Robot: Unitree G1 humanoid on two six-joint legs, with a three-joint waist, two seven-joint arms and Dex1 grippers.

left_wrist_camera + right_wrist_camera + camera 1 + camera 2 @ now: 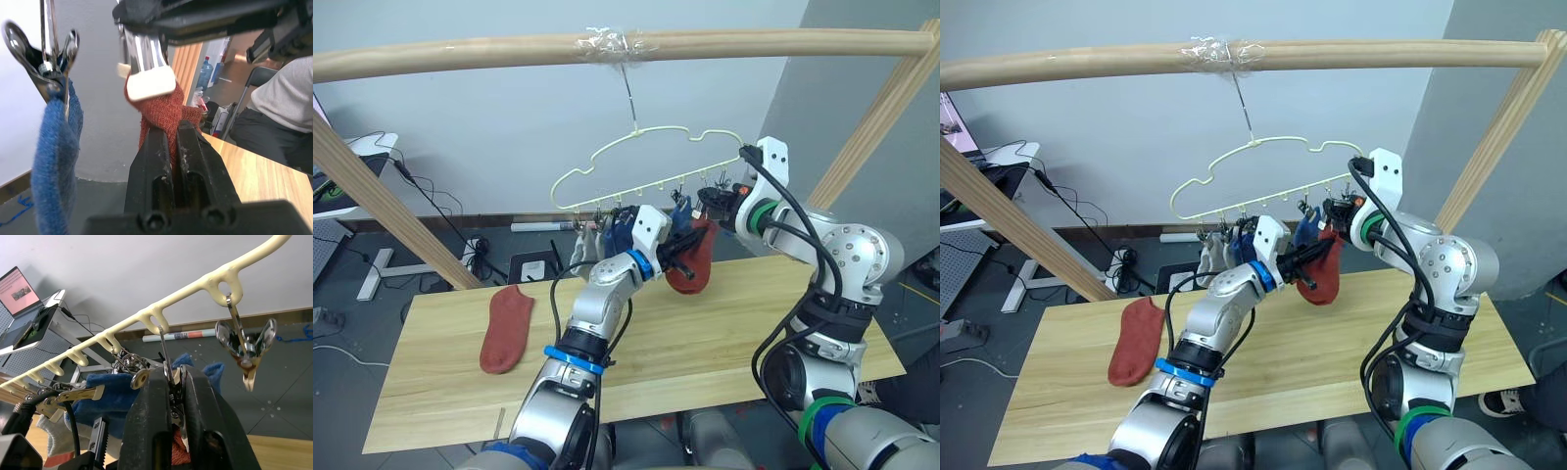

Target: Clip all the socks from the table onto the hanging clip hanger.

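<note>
1. Left wrist view: a rust-red sock is seen pinched between the two black fingers of the left gripper, with a metal clip directly above the fingertips and closed over the sock's top edge.
2. A blue sock is seen hanging from a neighbouring clip, just beside the left jaws.
3. Right wrist view: the right gripper is clenched on a clip's metal handles — the pale-yellow bar of the clip hanger runs above the jaws, and an empty clip hangs just beside them.
4. Seen from the head camera, the hanger is hooked to a wooden pole; a second rust-red sock is left lying flat on the table, well apart from both grippers.
5. A seated person is visible beyond the left jaws.
</note>
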